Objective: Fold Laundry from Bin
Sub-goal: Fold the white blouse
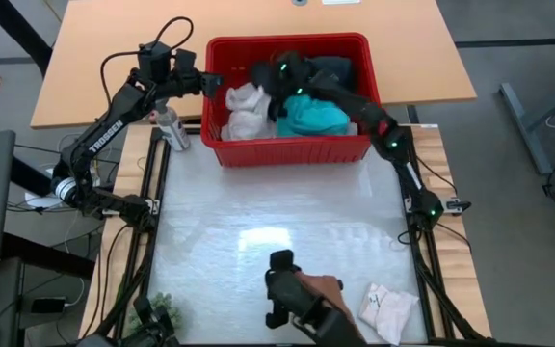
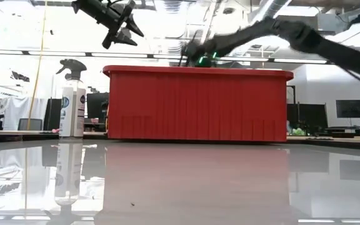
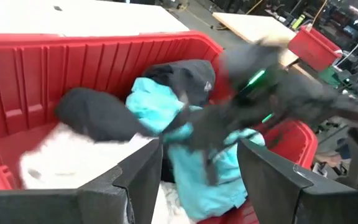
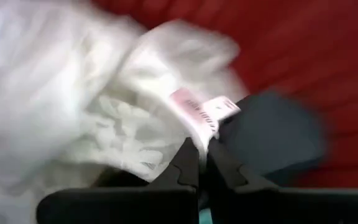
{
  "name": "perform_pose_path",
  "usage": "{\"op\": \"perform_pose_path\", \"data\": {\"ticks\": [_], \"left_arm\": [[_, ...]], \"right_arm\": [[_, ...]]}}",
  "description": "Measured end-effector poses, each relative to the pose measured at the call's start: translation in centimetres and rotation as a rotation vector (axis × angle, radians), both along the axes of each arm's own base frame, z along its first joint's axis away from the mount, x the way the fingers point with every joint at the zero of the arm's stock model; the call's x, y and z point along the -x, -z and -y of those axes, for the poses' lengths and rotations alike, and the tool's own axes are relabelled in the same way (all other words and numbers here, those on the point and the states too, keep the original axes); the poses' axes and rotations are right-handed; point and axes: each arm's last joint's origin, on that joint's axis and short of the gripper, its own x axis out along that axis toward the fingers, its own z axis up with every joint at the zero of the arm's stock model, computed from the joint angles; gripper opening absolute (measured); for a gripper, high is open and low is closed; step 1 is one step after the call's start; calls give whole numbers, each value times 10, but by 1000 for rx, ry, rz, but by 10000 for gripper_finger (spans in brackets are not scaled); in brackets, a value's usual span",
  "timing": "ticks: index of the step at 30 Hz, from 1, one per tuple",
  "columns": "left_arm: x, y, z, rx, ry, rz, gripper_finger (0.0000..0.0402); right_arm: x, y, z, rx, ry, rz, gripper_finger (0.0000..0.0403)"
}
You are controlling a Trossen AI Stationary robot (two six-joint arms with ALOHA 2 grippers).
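Bin sits at the far edge of the tabletop, between the two arms, so either one can reach in from its own side. Inside: white top on the left, turquoise shirt right of centre, black clothing toward the far wall. One small pale piece already lies flat at the near right corner of the tabletop, well apart from the bin; probably done and parked clear of the folding area.

Right gripper is down inside the bin, arm stretched across the turquoise shirt toward the white top. Its jaws are pinched together at the edge of the white lacy fabric, right by a pink label. The tips blur there, but some cloth is caught. Judgement: an edge near the label is a sensible pick point, since it should let the garment hang open when lifted instead of coming up as a wad.

Left gripper hangs above the bin's left rim, jaws apart, holding nothing, pointed in at the pile. Likely staged to take a second corner.

Spray bottle stands outside the bin's left wall, close under the left arm: knock risk.

A person's hand with a dark device is at the near edge.
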Motion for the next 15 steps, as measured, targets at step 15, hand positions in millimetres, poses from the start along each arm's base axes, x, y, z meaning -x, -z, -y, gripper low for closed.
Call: {"op": "perform_pose_path", "data": {"ticks": [15], "left_arm": [[-41, 9, -6, -211, 91, -57, 204]], "right_arm": [[99, -181, -56, 53, 63, 433, 31]]}}
